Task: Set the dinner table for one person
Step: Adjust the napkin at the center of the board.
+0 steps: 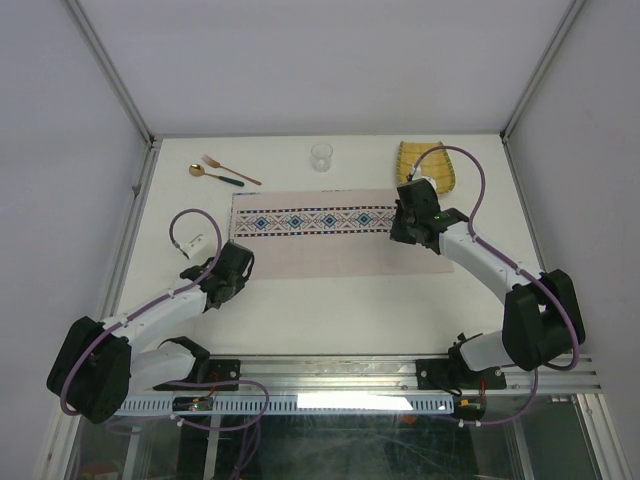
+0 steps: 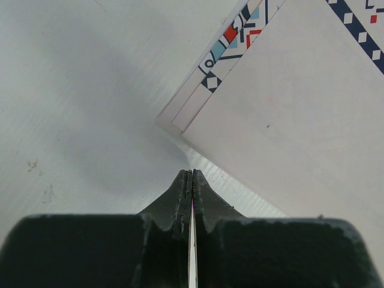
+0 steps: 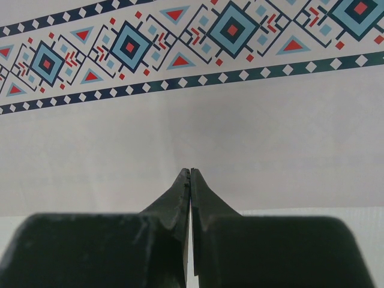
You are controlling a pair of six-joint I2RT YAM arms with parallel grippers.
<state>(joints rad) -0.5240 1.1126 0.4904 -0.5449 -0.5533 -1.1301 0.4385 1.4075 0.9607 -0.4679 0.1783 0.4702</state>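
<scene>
dinner table (image 1: 330, 310): white top, lies under both arms and carries everything listed. placemat (image 1: 320, 250): flat at the table's centre, patterned band on its far side. left gripper (image 2: 191, 175): arm bent low and angled inward, fingers pressed together on nothing, tip just beside the placemat's near left corner. right gripper (image 3: 190, 173): arm stretched forward and leftward, fingers together, empty, over the placemat's right end. fork (image 1: 232, 169), spoon (image 1: 215, 176), glass (image 1: 321, 157), yellow cloth (image 1: 425, 165): ranged along the far edge.
</scene>
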